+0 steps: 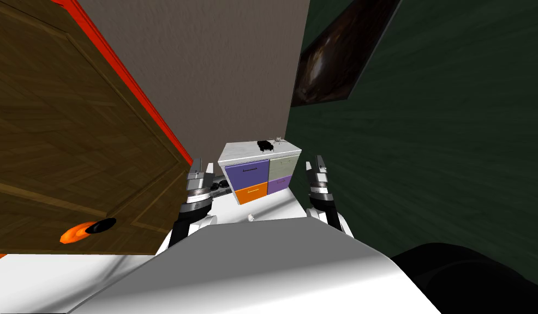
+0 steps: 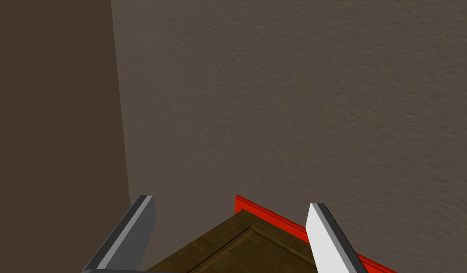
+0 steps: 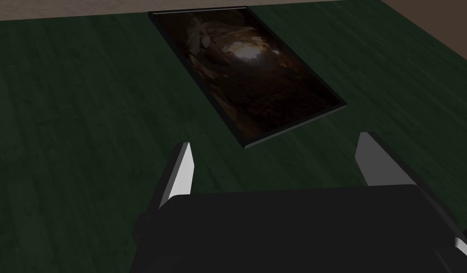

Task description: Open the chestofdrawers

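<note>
A small chest of drawers (image 1: pixel 259 171) stands ahead in the room's corner, with a white top and coloured fronts: blue-purple upper left, pale grey-green upper right, orange lower left, purple lower right. All its drawers look shut. A small black object (image 1: pixel 265 145) lies on its top. My left gripper (image 1: pixel 200 170) is raised to the chest's left, open, with nothing between its fingers (image 2: pixel 328 237). My right gripper (image 1: pixel 316 164) is raised to the chest's right, open and empty too, fingers (image 3: pixel 180 169) spread.
A brown wooden door (image 1: pixel 66 136) with a red frame (image 1: pixel 148 103) and an orange-and-black handle (image 1: pixel 88 229) stands close on my left. A grey-brown wall (image 1: pixel 219 65) is behind the chest, a dark green wall (image 1: pixel 437 136) with a framed picture (image 1: pixel 339 54) on the right.
</note>
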`<state>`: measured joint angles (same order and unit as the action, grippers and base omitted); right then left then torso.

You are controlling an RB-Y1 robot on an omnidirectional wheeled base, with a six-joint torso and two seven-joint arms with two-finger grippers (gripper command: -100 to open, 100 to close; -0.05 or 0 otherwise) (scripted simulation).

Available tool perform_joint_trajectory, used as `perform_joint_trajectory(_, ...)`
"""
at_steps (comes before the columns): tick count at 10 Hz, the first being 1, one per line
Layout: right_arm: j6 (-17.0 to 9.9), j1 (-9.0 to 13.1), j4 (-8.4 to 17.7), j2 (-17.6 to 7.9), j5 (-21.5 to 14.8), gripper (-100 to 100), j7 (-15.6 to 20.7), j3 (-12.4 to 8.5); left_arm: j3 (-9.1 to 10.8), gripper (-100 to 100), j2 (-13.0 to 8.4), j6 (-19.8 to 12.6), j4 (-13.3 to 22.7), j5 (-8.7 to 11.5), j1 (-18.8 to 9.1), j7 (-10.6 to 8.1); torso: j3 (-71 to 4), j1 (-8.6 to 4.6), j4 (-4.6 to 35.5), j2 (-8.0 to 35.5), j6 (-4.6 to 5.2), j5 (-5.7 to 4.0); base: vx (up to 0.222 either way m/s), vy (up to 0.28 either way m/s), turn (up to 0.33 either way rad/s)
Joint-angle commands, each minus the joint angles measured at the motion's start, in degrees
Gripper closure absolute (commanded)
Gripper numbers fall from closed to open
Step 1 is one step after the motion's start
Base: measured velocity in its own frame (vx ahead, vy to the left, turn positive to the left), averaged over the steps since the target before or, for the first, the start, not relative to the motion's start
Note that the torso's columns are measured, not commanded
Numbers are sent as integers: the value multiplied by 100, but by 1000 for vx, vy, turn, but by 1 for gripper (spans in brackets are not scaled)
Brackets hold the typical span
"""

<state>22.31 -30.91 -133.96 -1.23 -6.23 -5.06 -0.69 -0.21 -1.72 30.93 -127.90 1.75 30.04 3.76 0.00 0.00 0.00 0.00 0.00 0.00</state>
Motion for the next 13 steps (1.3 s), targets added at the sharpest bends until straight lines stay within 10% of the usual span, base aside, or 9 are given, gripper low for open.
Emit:
perform_joint_trajectory(1,0,0,0,0,0,0,0,0,0,0,0,0,0,0,0,0,-467,0,235,232,0,0,0,0,0)
perform_joint_trajectory(9,1,0,-2,0,0,0,0,0,0,0,0,1,-2,0,0,0,-7073,0,3537,3539,0,0,0,0,0)
perform_joint_trajectory(10,1,0,-2,0,0,0,0,0,13,-100,-212,-21,70,-2,-23,5,-7919,0,3960,3962,0,0,26,-7,8)
perform_joint_trajectory(13,0,-1,1,0,0,0,0,0,68,-100,-534,-118,386,-9,-122,28,-8458,-5,4218,4211,0,-1,61,-26,17)
